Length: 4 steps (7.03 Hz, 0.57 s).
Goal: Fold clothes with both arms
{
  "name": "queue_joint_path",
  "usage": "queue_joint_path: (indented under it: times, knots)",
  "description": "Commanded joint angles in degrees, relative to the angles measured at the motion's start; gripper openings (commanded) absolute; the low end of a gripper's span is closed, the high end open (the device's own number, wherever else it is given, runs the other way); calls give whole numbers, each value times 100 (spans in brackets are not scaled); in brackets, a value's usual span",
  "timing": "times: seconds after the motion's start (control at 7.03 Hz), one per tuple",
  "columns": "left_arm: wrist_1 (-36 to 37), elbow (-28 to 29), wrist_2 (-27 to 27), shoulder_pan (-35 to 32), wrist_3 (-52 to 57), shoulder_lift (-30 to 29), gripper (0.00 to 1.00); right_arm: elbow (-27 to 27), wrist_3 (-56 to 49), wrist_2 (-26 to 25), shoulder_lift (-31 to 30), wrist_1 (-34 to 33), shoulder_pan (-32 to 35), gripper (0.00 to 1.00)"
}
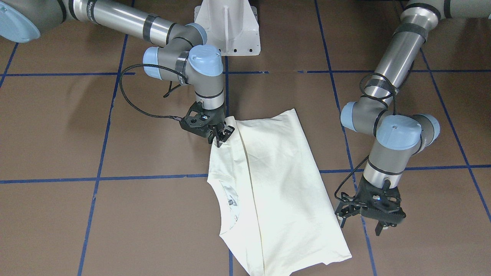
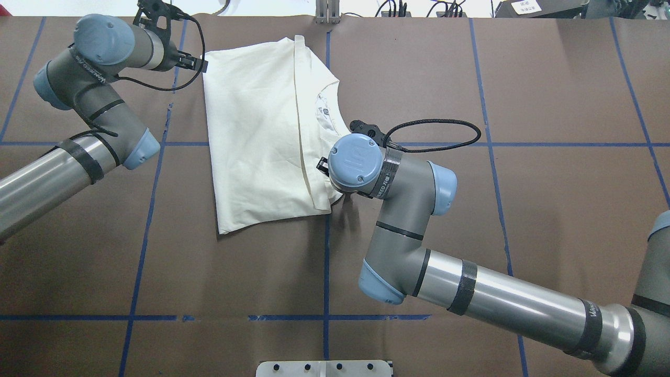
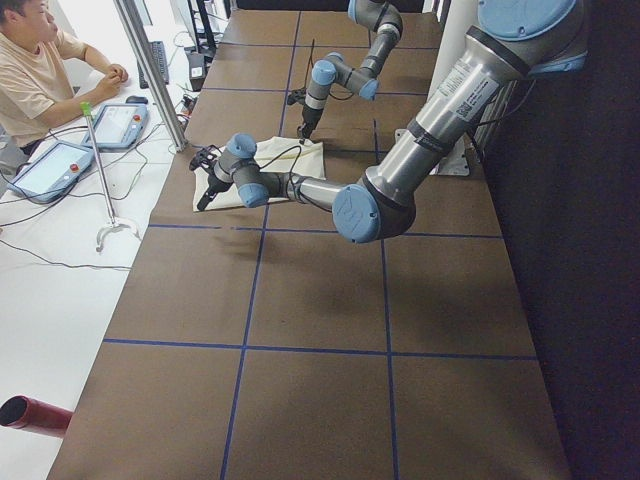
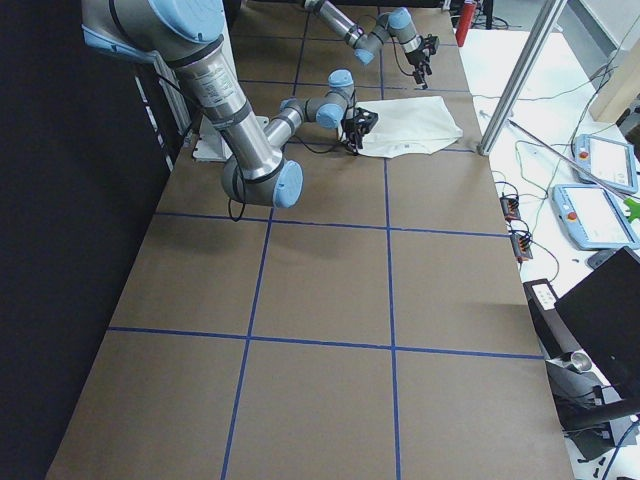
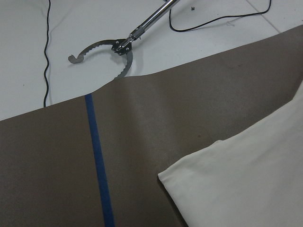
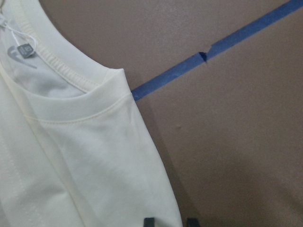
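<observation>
The cream-white shirt (image 1: 276,184) lies folded lengthwise on the brown table, its collar and neck label (image 1: 230,199) facing the view's left; it also shows in the overhead view as the shirt (image 2: 256,131). My right gripper (image 1: 220,136) is down at the shirt's shoulder edge. In the right wrist view its two black fingertips (image 6: 149,221) stand apart, with the shirt's edge (image 6: 142,156) between them. My left gripper (image 1: 360,226) hangs open just off the shirt's hem corner (image 5: 163,176), holding nothing. The print is not visible.
The white pedestal base (image 1: 228,27) stands behind the shirt. Blue tape lines (image 1: 96,178) cross the table. Beyond the far table edge are a metal grabber tool (image 5: 120,47), a seated person (image 3: 35,70), teach pendants (image 3: 120,125) and a post (image 3: 150,75).
</observation>
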Motion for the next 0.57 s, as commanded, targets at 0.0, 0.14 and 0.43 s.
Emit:
queue_joint_path:
  times: [0.0,0.14,0.43]
  knots:
    - [0,0,0,9,-7,0,100,61,-39,-94,-26,-27,69,0]
    - [-9,-9,0,9,-7,0,100,96,-74,-60,-122,-27,174,0]
    - [-9,-61,0,18,-16,0,100,1188,-75,-33,-978,-36,219,0]
